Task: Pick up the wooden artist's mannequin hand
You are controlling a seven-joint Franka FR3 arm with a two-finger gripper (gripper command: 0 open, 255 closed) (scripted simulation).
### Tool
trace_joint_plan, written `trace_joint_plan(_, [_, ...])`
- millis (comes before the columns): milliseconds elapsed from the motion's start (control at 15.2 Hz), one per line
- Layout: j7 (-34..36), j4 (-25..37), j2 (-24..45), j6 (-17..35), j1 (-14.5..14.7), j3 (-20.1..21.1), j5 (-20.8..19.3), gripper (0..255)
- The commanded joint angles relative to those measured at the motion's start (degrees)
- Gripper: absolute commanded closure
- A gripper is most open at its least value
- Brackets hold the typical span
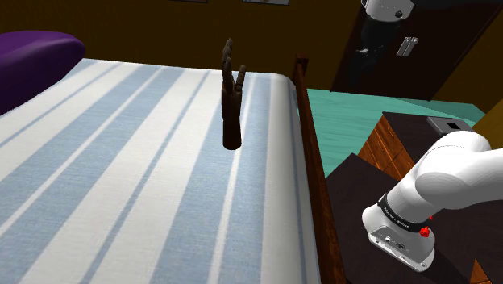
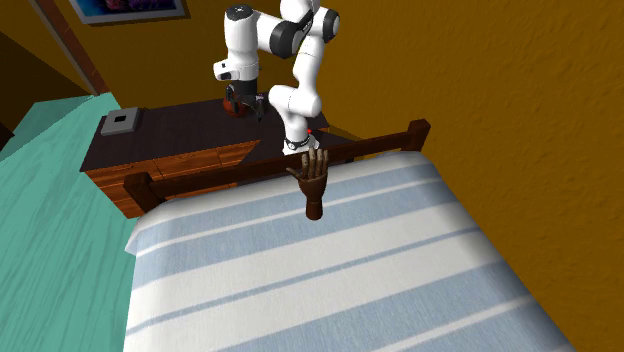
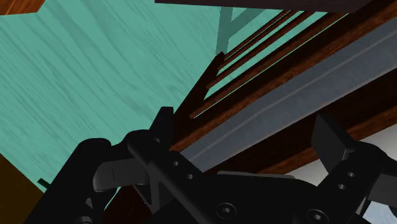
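Gripper (image 3: 247,133) spread, well apart from mannequin hand (image 1: 232,109) — upright on striped bed (image 1: 121,177).

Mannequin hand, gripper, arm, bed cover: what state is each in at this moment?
Mannequin hand: upright on its wrist end on the bed cover, fingers pointing up, not held.
Gripper: open, empty, on the other side of the footboard from the mannequin hand.
Arm: raised and folded above its stand.
Bed cover: striped, lying flat.
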Motion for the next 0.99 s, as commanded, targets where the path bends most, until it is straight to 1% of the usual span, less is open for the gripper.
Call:
trace_joint_plan(0, [0.0,0.0,0.0,0.0,0.0,0.0,0.0,0])
trace_joint_plan(264, [11.5,3.1,2.7,-0.3,-0.6,5.9,5.0,0])
trace_joint_plan(528, [22.8,7.8,7.0,-0.2,-1.9,11.6,9.2,0])
trace_joint_plan(726, [31.3,12.2,11.0,0.2,-3.2,15.7,11.4,0])
trace_joint_plan(924, [39.9,17.5,15.7,0.5,-4.9,19.8,12.7,0])
